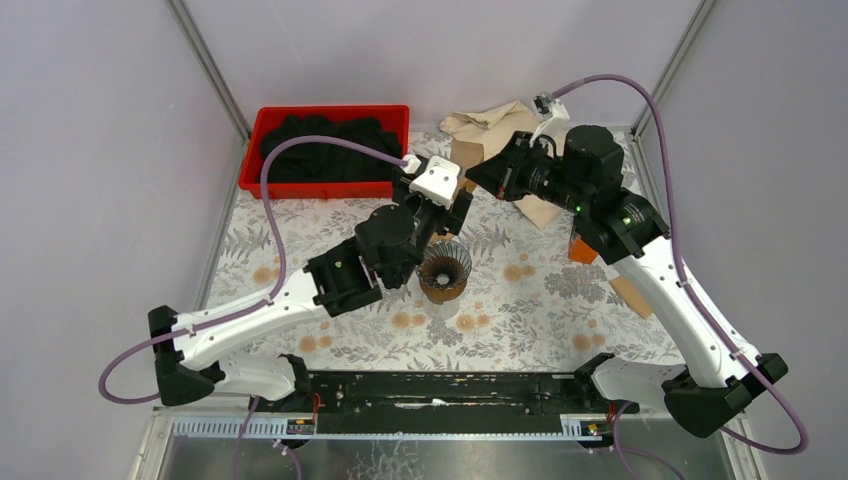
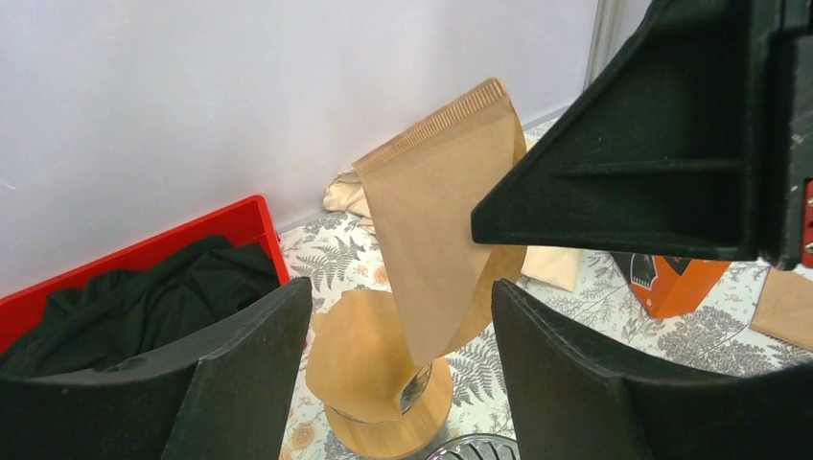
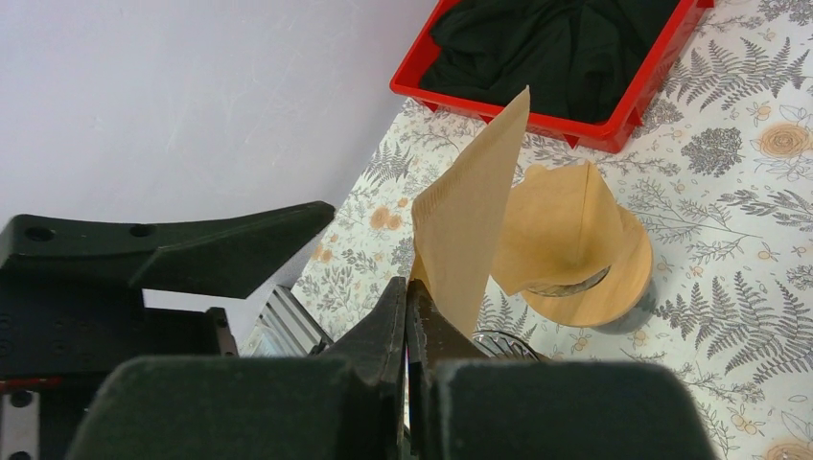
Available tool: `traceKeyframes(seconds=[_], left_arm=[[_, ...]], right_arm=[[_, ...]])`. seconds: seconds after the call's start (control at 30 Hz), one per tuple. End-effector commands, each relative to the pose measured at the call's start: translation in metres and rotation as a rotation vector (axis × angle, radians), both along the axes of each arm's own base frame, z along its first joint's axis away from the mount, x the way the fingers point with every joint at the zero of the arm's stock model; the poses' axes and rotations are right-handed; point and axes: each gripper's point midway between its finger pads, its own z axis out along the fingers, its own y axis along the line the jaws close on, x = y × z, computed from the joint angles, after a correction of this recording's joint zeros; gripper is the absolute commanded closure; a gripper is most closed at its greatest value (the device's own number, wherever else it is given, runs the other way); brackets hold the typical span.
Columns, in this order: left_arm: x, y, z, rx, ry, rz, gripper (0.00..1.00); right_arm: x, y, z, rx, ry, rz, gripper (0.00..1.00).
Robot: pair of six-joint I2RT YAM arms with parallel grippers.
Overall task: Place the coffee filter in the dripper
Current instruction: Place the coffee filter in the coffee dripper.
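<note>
**Coffee filter, pinched in right gripper, clear of dripper**

- Right gripper (image 3: 405, 292): fingers closed flat on the lower corner of the coffee filter (image 3: 475, 216). The sheet stands upright in the air, folded, with its crimped edge uppermost.
- Left gripper (image 2: 401, 287): fingers spread wide, gripping nothing. The filter hangs beyond the gap.
- Dripper (image 1: 444, 272): ribbed cup on the floral table (image 1: 540, 300), just beside the left wrist. Only a cropped sliver of rim shows in the wrist views.
- Wooden stand (image 3: 614, 283): a second brown paper (image 3: 561, 225) rests on it, and its base is partly covered.
- Top view: held filter mostly hidden by the arms.
- Red bin (image 1: 325, 185): dark cloth inside.
</note>
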Motion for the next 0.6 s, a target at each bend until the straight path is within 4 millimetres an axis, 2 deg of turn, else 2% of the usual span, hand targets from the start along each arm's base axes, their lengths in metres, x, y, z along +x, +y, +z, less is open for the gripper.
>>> traceKeyframes(seconds=[0.0,0.23,0.4,0.57], left_arm=[[-0.004,0.002,0.021,-0.075,-0.041,-0.009,0.24],[0.004,-0.010,0.012,-0.024,-0.036,0.009,0.23],[0.011,-0.004,0.013,-0.011,-0.052,0.071,0.25],[0.014,-0.001,0.016,-0.008,-0.068,0.096,0.34]], right_arm=[[0.000,0.004,0.031,0.048,-0.078,0.005,1.00],[-0.001,0.003,0.031,0.053,-0.074,0.003,1.00],[-0.001,0.003,0.029,0.050,-0.073,0.002,1.00],[-0.001,0.004,0.024,0.049,-0.059,0.006,1.00]])
